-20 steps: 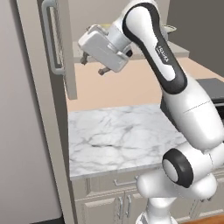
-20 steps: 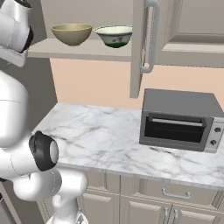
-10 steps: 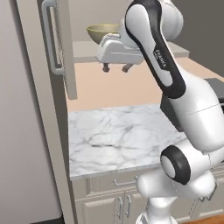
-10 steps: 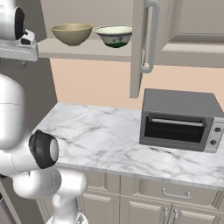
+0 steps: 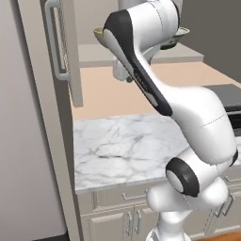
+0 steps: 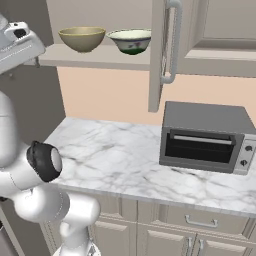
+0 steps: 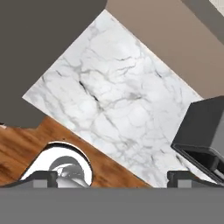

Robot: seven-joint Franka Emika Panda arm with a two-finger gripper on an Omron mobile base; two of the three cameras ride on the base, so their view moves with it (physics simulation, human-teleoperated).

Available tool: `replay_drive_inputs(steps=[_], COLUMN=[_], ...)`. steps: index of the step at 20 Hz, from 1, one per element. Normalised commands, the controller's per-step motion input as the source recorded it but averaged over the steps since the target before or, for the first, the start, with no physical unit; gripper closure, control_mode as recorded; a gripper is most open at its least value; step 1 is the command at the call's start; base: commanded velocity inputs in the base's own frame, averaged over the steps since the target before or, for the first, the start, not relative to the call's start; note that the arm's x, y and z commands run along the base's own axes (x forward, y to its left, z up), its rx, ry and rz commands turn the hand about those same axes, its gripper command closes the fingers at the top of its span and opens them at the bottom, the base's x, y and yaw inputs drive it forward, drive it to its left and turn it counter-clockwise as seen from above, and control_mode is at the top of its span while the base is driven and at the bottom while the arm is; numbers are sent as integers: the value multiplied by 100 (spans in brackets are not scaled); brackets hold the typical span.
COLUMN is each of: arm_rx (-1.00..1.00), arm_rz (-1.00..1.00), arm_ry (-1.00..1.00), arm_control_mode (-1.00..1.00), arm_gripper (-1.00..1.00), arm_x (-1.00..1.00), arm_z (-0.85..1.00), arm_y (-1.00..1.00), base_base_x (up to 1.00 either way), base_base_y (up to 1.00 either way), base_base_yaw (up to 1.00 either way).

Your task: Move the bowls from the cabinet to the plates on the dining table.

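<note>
The end effector (image 7: 112, 177) is spread wide, holding nothing, looking down at the marble worktop (image 7: 118, 100). Two bowls sit apart on the open cabinet (image 6: 170, 45) shelf: an olive bowl (image 6: 81, 38) left, a green-patterned bowl (image 6: 131, 40) right.

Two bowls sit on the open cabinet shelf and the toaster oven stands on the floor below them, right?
Not quite. The two bowls do sit on the open cabinet shelf, but the toaster oven stands on the marble counter, not the floor. The right base view shows it.
</note>
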Motion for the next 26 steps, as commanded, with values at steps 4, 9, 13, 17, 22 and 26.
replay_drive_inputs(steps=[4,9,13,17,22,26], arm_rx=[-6,3,0,-12,-18,-11], arm_rz=[26,30,32,20,13,7], arm_ry=[-24,-20,-16,-12,-11,-8], arm_control_mode=[-100,-100,-100,-100,-100,-100], arm_gripper=[-100,-100,-100,-100,-100,-100], arm_x=[-6,0,2,19,25,35], arm_z=[0,-19,-30,-12,-1,4], arm_y=[-79,-98,-56,-8,0,0], base_base_x=[0,0,0,0,0,0], base_base_y=[0,0,0,0,0,0], base_base_yaw=[0,0,0,0,0,0])
